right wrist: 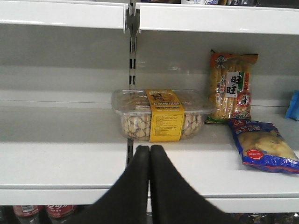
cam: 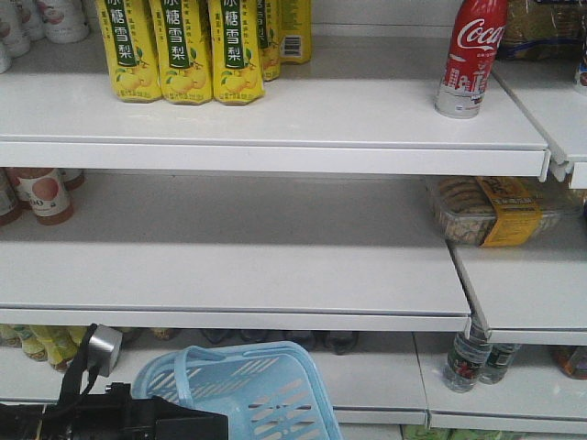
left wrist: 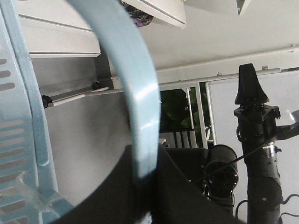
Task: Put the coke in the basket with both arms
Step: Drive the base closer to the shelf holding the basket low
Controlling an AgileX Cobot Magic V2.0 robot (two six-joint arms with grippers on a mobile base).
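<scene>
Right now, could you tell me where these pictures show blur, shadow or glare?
Left wrist view: the light blue plastic basket's hoop handle is blurred, with a glare streak. Right wrist view: the shut black right tool is a dark silhouette; the clear plastic biscuit box looks sharp. Front view: soft, shade beneath each white shelf.

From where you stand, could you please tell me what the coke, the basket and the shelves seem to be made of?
Coke: probably metal, glossy red print over a dull silver base. Basket: light blue plastic, moulded slots, soft sheen. Shelves: likely painted white metal, thin folded front edges.
</scene>
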